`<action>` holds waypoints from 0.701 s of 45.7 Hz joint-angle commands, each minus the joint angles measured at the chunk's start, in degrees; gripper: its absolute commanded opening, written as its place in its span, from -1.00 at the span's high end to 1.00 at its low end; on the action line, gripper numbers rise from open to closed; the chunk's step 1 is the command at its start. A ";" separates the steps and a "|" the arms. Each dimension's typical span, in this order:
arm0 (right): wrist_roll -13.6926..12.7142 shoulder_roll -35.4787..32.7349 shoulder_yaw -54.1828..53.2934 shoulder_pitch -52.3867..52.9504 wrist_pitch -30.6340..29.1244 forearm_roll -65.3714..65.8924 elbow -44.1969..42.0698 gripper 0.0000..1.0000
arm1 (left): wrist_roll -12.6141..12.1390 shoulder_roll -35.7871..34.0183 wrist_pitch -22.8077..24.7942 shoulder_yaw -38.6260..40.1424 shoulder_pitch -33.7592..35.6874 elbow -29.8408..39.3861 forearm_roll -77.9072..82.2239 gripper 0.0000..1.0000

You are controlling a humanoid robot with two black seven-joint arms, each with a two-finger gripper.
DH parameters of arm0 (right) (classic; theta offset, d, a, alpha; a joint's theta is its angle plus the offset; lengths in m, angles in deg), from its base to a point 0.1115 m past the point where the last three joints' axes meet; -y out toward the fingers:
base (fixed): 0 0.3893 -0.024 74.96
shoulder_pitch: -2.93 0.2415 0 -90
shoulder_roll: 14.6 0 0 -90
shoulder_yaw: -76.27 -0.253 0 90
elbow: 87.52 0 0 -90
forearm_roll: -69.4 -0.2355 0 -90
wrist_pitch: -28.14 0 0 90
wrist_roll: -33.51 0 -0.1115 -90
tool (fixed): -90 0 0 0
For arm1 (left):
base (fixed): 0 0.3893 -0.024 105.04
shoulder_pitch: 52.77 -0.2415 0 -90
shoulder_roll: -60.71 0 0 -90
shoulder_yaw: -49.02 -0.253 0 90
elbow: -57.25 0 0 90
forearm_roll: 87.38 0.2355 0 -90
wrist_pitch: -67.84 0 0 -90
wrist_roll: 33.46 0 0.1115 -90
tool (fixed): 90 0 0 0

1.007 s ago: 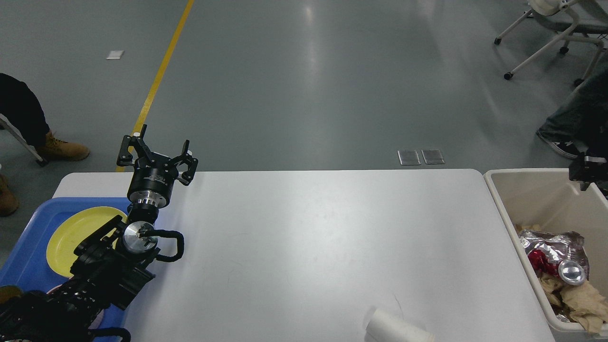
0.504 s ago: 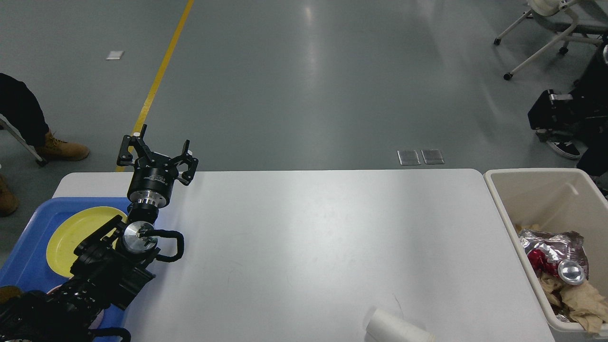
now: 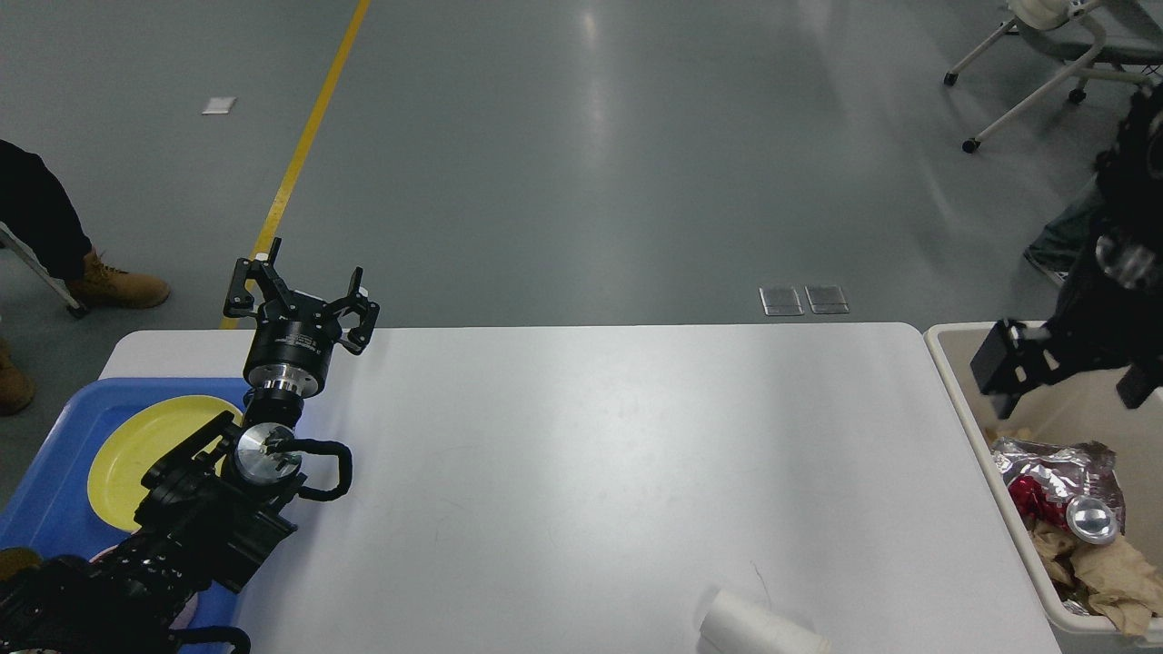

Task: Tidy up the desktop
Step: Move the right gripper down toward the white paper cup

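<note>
The desktop [image 3: 581, 454] is nearly bare. Trash is held in the bin [image 3: 963, 381] at right. The cup [image 3: 759, 629], lying at the near edge, should be gripped across its body. The left gripper [image 3: 300, 291] is spread, empty. The right gripper [image 3: 1058, 363] is blurred over the bin; its opening cannot be told.

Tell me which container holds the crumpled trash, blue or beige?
The beige bin off the desktop's right end: it holds foil wrapper and brown paper. The blue tray at the left holds a yellow plate.
</note>
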 commanded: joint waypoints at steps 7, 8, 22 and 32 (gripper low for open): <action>0.44 0.77 -0.84 0.05 5.88 -2.16 12.62 -1.00 | 0.00 0.00 0.00 0.03 -0.01 0.00 0.00 -0.92; 0.44 0.77 -1.01 0.05 5.00 -2.25 12.62 -1.00 | 0.00 0.00 0.00 0.03 -0.01 0.00 0.00 -0.92; -0.17 -0.02 -8.57 -3.55 2.88 -0.32 12.62 -1.00 | 0.00 0.00 0.00 0.03 -0.01 0.00 0.00 -0.92; -0.26 -2.57 -14.46 -5.84 2.88 5.39 11.41 -1.00 | 0.00 0.00 0.00 0.03 -0.01 0.00 0.00 -0.92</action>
